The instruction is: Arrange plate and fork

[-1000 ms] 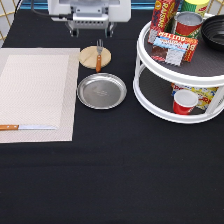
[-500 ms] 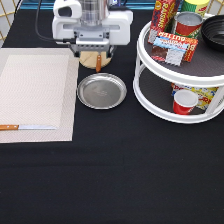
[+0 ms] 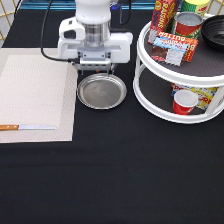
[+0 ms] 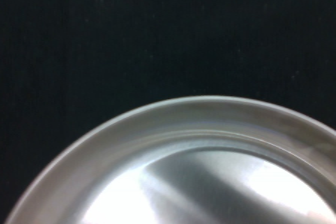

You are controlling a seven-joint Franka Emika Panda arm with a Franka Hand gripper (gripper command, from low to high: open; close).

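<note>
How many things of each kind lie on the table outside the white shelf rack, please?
Plate: 1
Knife: 1
Placemat: 1
Fork: 1 in view
Total: 4
The gripper hangs over the plate's rim on the exterior view's top side.

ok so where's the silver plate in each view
Exterior view: the plate lies on the black tablecloth near the middle, just to the right of the pale placemat, with the hand at its top edge.
Wrist view: the plate's rim and shiny inside fill the lower part of the picture.
Shared landmark: the black tablecloth around the plate's curved rim.
</note>
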